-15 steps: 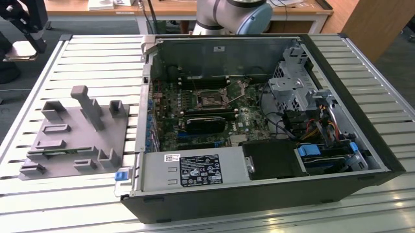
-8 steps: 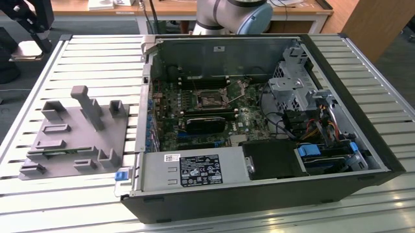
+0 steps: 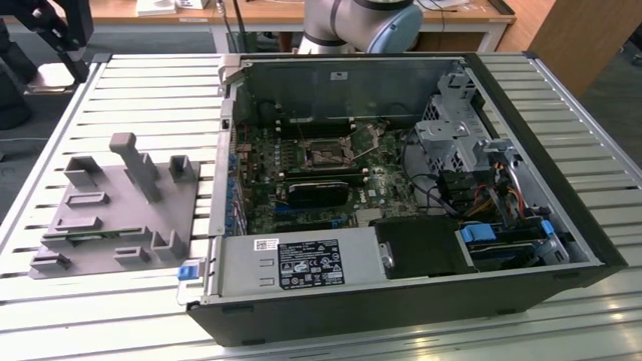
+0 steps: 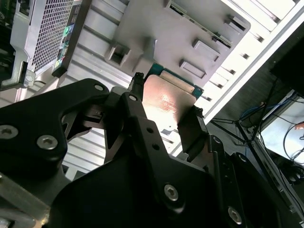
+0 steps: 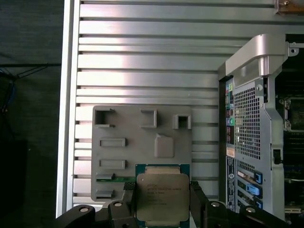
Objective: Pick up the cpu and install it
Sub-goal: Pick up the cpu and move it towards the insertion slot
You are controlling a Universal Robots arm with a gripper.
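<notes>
Now the black two-fingered gripper [image 5: 162, 203] is clamped on the cpu [image 5: 161, 194], a small flat square chip with silvery metal top and green rim, pinched by opposite edges, probably to keep it level, above the grey plastic tray [image 5: 142, 142] beside the open computer case [image 5: 247, 118]

On the bench [image 3: 150, 83], the tray [image 3: 120, 218] lies just beside the case [image 3: 401, 308], on the exterior view's left of it. Inside the case, the socket [image 3: 326, 156] sits mid-board, and the power supply [image 3: 301, 263] lies in front of it. The arm base [image 3: 361, 22] stands behind the case. In the first wrist view the cpu [image 5: 161, 197] sits between the pincer's [image 5: 163, 204] 2 fingers, above the tray and beside the case.
</notes>
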